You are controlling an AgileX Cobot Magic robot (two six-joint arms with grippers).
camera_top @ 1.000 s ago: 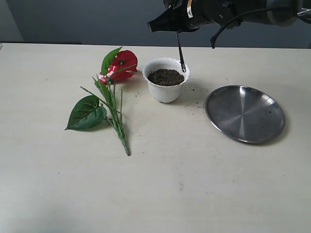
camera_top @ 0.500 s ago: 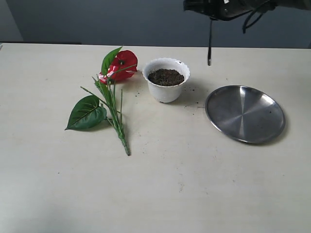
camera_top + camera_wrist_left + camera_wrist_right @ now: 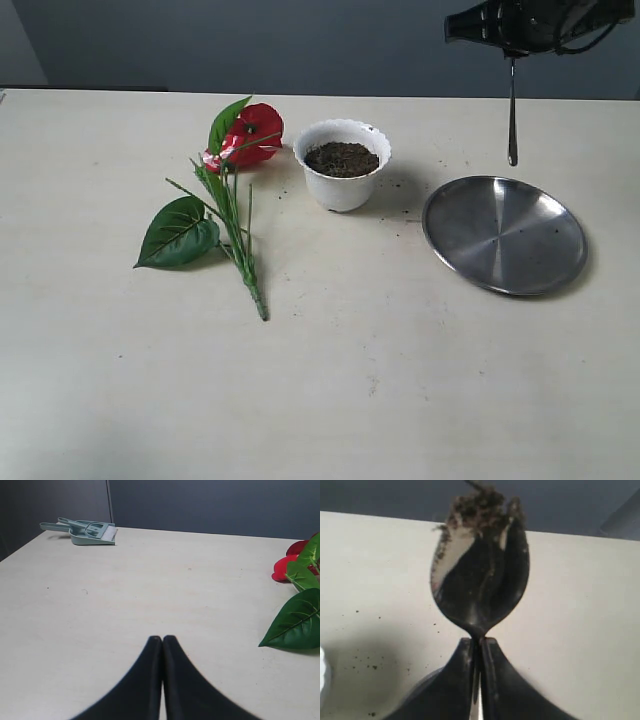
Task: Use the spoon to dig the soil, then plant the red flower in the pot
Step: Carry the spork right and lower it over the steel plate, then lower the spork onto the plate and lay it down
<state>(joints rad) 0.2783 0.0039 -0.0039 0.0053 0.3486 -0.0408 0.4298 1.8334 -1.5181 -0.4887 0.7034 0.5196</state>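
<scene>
In the upper right of the exterior view, the right black gripper (image 3: 510,52) is pinched on the small shiny silver metal spoon (image 3: 512,110), which hangs straight down as a thin line over the far rim of the round steel plate (image 3: 505,235). The right wrist view shows the jaws closed on the spoon's neck, with dark crumbs clinging to the bowl (image 3: 481,502).

The small white plastic pot with a scalloped rim (image 3: 342,185) stands at upper centre, left of the plate and apart from it, filled with dark brown crumbly soil (image 3: 341,158). The artificial red flower with green leaves (image 3: 250,135) lies flat on the table just left of the pot.

The left gripper (image 3: 162,640) has its black fingers pressed together and holds nothing.
</scene>
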